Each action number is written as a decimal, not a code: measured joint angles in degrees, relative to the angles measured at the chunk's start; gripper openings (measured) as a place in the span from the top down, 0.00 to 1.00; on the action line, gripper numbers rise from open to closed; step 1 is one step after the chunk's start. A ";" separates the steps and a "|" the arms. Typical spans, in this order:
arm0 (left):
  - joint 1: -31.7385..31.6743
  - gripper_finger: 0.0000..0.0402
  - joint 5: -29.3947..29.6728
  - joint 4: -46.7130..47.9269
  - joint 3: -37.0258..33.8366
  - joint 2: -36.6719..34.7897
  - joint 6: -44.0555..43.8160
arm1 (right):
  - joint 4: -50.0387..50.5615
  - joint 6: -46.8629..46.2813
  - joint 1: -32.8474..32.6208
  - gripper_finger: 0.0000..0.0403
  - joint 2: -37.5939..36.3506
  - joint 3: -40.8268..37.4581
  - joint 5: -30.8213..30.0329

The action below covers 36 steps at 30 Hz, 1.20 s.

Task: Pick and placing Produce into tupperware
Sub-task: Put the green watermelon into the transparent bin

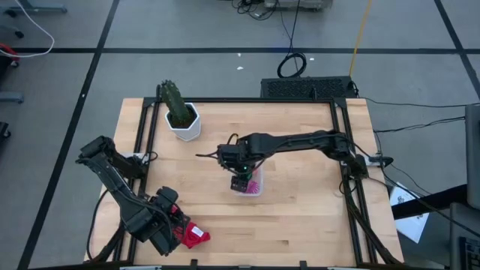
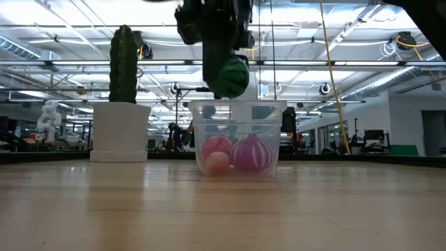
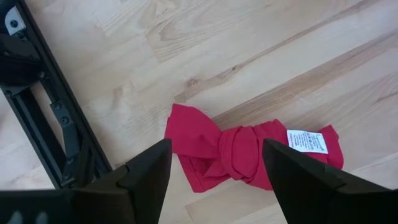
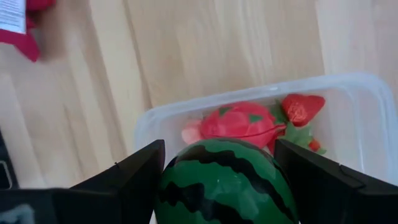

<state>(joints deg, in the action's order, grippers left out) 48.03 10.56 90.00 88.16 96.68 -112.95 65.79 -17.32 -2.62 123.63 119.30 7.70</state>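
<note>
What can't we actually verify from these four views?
- High view: contents of the tupperware, hidden under the right gripper.
- Low view: part of the watermelon ball, hidden by a right gripper finger.
- Right wrist view: tub's near side, blocked by the watermelon ball.
- Left wrist view: print on the red cloth tag, too small.

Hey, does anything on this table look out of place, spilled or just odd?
Only the knotted red cloth: it lies crumpled near the table's front edge, under the open left gripper, and is no produce. The right gripper holds the watermelon ball above the tupperware, which stands upright with nothing spilled.
</note>
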 joint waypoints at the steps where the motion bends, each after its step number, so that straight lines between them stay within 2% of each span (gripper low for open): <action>1: 0.00 0.37 -0.01 0.02 0.00 0.00 0.22 | 0.06 -0.22 0.13 0.30 0.07 -0.35 0.00; 15: -0.02 0.37 0.01 0.00 0.00 0.02 0.31 | -3.23 -2.54 0.93 0.30 0.06 -7.31 0.04; 36: 0.00 0.37 0.03 0.02 0.00 0.02 0.24 | -4.84 -2.99 1.64 0.30 0.07 -7.62 0.09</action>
<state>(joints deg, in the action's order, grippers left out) 48.03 10.59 90.02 88.16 96.71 -112.71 60.95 -20.32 -0.98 123.70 111.68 7.79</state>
